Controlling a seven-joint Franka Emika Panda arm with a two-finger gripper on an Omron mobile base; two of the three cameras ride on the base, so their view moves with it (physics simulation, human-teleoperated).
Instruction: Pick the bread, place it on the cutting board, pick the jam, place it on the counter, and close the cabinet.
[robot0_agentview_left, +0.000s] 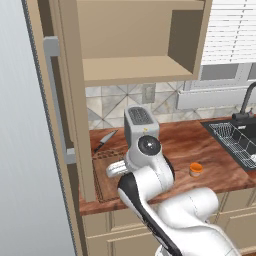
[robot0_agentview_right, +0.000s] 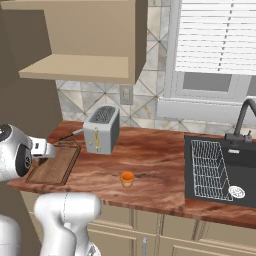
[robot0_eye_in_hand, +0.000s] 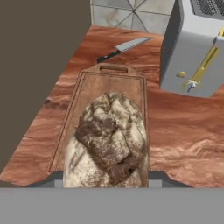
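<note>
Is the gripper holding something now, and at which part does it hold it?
Yes: the bread, held between the fingers above the cutting board. The exact place of the hold is hidden; it seems to be the loaf's near end.

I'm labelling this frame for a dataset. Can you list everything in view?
Crusty brown bread lump: one, held over the board.
Brown wooden cutting board: one, counter's left end.
Small orange jam jar: one, on the counter's front.
Reddish wood-grain counter: one.
Tan wall cabinet: one, open.
Grey toaster: one, beside the board.
Knife: one, behind the board.
Black sink: one, right.
White arm's hand: one, shut on the bread.
</note>
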